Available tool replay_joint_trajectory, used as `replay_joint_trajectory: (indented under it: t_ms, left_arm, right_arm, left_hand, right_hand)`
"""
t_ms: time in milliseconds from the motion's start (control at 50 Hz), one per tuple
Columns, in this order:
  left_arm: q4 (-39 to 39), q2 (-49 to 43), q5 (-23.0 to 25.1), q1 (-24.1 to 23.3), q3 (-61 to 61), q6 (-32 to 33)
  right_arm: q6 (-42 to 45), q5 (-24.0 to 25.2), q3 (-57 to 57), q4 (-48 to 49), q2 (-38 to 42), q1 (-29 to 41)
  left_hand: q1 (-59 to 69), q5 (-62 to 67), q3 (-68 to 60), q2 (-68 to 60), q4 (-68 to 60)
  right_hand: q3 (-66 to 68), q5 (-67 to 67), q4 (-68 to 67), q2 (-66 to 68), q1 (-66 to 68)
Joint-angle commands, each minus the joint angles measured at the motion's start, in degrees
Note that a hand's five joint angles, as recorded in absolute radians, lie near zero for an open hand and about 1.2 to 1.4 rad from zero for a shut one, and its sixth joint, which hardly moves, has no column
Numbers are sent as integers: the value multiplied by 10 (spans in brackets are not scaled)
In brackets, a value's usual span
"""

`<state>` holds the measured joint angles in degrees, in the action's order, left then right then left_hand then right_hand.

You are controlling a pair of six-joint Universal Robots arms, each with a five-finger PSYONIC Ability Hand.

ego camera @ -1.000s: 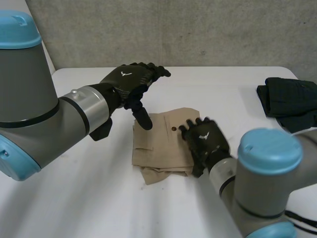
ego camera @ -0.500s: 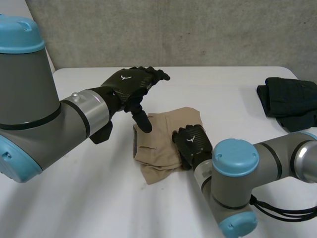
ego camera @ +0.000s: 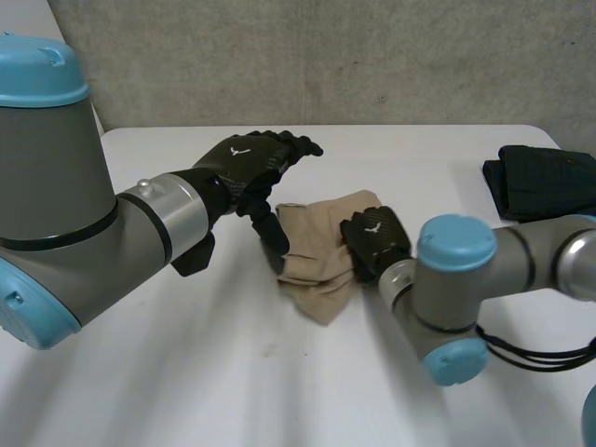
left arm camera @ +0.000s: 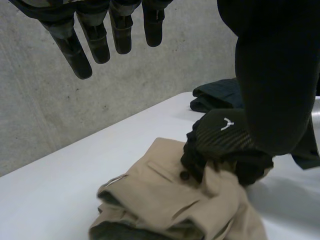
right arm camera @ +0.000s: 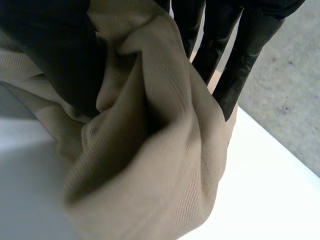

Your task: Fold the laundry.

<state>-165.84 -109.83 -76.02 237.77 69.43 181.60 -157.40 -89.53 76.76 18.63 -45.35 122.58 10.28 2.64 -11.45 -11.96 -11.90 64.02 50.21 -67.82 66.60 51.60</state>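
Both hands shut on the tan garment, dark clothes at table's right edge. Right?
No: only the right hand is shut on the tan garment. The left hand is open, holding nothing, per the left wrist view. The dark clothes are at the right edge.

Bright, even, diffuse light throughout

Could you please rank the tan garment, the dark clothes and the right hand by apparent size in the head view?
Largest, tied: tan garment and dark clothes; they look alike, the clothes lie farther off and run past the edge, so I won't rank them.
Smallest: right hand, clearly.
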Motion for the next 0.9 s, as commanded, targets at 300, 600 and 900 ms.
replay_joint_trajectory:
  t_ms: [300, 600, 900]
  left_arm:
    - [-7, -1, 4, -14, 11, 2]
    - [-30, -3, 4, -28, 26, 1]
    - [-45, -6, 3, -33, 33, -2]
  right_arm:
    - [228, 135, -48, -30, -12, -219]
    - [166, 207, -309, 23, 48, -289]
    - [75, 287, -536, -69, 184, -416]
  left_hand:
    - [4, -19, 7, 12, 12]
    - [4, -19, 7, 12, 12]
    - [6, -17, 6, 11, 10]
  right_hand:
    - [160, 198, -122, 134, 284]
    - [160, 198, -122, 134, 284]
    - [160, 198, -122, 134, 284]
